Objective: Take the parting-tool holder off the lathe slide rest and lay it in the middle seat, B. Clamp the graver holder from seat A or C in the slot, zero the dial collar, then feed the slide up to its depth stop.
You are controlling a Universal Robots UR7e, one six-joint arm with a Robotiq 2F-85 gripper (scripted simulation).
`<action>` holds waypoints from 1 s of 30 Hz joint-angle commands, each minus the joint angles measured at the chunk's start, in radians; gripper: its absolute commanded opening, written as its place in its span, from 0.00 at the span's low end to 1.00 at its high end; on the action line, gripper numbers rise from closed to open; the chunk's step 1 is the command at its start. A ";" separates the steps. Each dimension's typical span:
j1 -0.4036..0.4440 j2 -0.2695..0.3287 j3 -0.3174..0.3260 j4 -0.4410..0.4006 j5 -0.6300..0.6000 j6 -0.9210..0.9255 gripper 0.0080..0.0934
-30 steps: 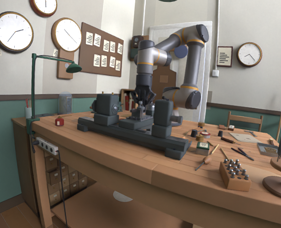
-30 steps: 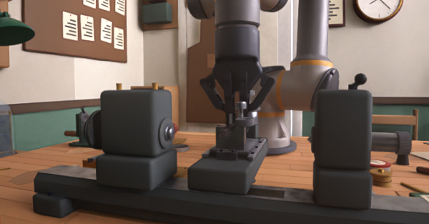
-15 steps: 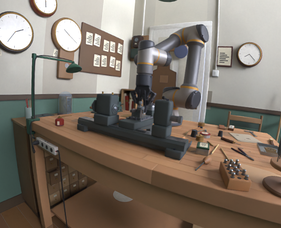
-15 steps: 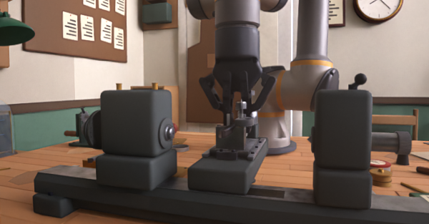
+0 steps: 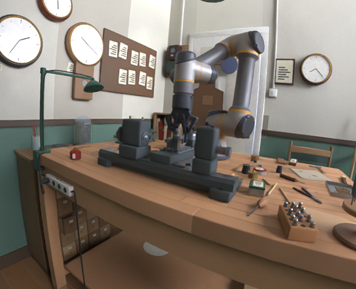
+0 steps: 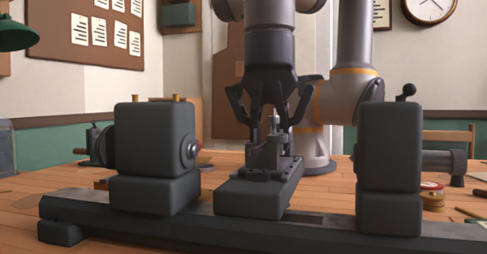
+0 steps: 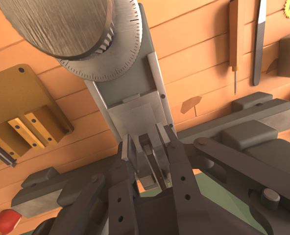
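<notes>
The tool holder (image 7: 154, 162) in the slide rest's slot is partly hidden between my fingers, a narrow dark bar under the clamp. The slide rest (image 6: 270, 158) sits on the lathe bed between the headstock (image 6: 154, 138) and tailstock (image 6: 387, 146), with a clamp screw (image 6: 274, 122) standing on top. Its graduated dial collar (image 7: 114, 55) and knurled handwheel (image 7: 56, 25) lie at the far end in the wrist camera. The yellow seat block (image 7: 23, 111) lies left of the slide, a dark holder (image 7: 1, 153) in one seat. My gripper (image 7: 147, 149) straddles the tool post, open and holding nothing.
A red oil can (image 5: 75, 154) stands left of the lathe. Small tins, gravers and files (image 5: 305, 193) are scattered on the bench to the right, with a wooden punch block (image 5: 297, 222) near the front edge. A green lamp (image 5: 92, 85) overhangs the left end.
</notes>
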 commanded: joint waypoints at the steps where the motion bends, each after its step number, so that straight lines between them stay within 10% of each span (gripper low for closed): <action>1: 0.000 0.000 0.000 -0.001 0.000 0.000 0.35; 30: 0.000 -0.046 -0.049 0.092 0.000 0.000 0.35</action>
